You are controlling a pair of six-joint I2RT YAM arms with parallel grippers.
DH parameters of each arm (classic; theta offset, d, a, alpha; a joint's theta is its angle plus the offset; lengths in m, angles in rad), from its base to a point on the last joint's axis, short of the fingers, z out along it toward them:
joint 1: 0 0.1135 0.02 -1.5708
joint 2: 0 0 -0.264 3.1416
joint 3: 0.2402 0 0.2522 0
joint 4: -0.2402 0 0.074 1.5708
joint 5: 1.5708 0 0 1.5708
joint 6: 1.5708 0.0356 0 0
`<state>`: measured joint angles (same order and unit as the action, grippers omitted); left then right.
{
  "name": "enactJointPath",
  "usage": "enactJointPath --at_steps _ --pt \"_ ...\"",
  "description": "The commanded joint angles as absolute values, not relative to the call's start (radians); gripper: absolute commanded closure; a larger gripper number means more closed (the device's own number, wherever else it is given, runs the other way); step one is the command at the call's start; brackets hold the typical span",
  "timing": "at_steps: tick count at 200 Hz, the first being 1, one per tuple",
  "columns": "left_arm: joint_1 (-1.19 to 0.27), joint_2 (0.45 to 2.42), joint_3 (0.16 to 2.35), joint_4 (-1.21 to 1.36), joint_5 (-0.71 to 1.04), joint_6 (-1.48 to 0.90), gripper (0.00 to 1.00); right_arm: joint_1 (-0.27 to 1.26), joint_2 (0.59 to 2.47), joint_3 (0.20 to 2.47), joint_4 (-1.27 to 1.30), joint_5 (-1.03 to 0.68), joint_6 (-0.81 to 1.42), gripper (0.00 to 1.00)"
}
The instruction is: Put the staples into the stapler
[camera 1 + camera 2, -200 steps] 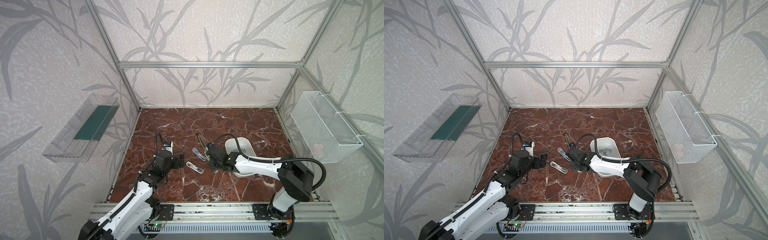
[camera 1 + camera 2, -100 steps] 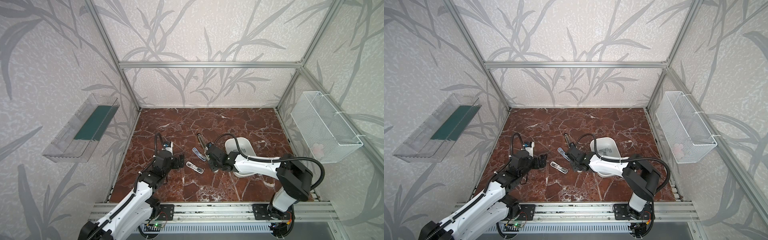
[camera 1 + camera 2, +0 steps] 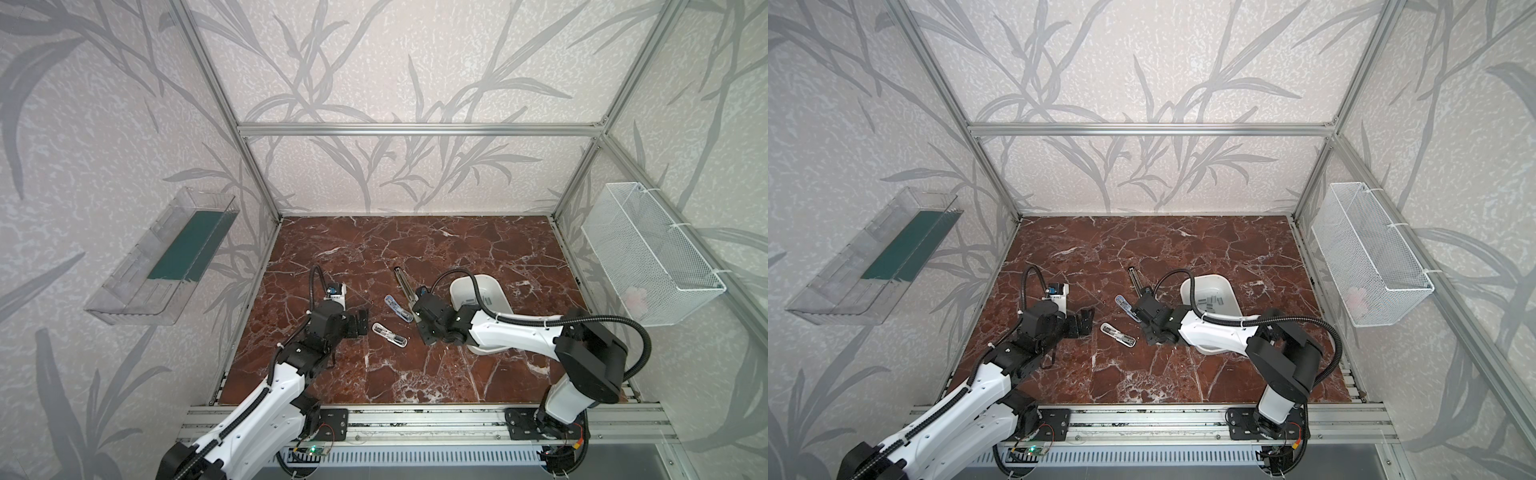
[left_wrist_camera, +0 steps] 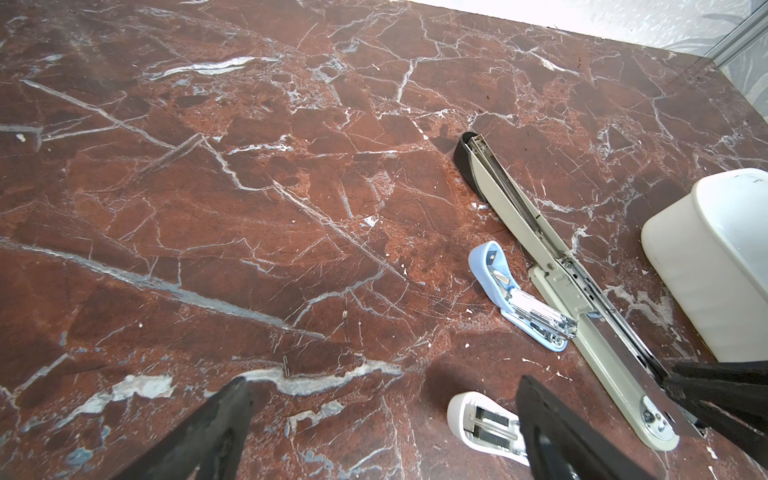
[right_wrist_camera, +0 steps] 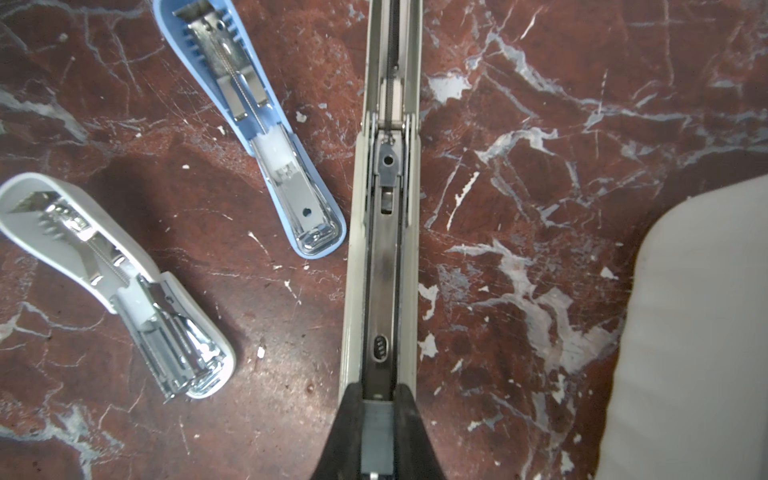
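Pinching a staple strip (image 5: 376,436), the right gripper (image 5: 378,397) hangs over the long stapler (image 5: 384,257), flanked by blue stapler (image 5: 286,166) and tray (image 5: 698,332); left gripper (image 4: 384,388) gapes nearby.

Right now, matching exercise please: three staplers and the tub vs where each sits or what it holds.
Things: 1 long beige stapler; 2 blue stapler; 3 white stapler; 4 white tub.
Places: A beside the open jaws of the left gripper; B holds loose staples; C under the right gripper, shut on a staple strip; D between the other two staplers.
Pairs: 1-C; 2-D; 3-A; 4-B.
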<state>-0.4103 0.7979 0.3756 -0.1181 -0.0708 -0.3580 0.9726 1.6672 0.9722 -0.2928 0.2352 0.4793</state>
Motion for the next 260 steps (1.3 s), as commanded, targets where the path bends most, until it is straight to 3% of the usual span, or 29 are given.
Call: enactJointPath --at_steps 1,99,194,260 --pt "-0.408 0.781 0.367 -0.106 -0.074 -0.360 0.01 0.980 1.634 0.950 -0.318 0.244 0.507 0.96" --pt "-0.409 0.778 0.365 -0.105 -0.074 -0.362 0.01 0.991 1.609 0.928 -0.330 0.252 0.526 0.96" --pt "-0.409 0.774 0.364 -0.105 -0.072 -0.362 0.01 0.996 1.590 0.918 -0.330 0.254 0.523 0.69" --pt "-0.408 0.761 0.361 -0.107 -0.074 -0.362 0.01 0.996 1.493 0.931 -0.357 0.342 0.480 0.68"
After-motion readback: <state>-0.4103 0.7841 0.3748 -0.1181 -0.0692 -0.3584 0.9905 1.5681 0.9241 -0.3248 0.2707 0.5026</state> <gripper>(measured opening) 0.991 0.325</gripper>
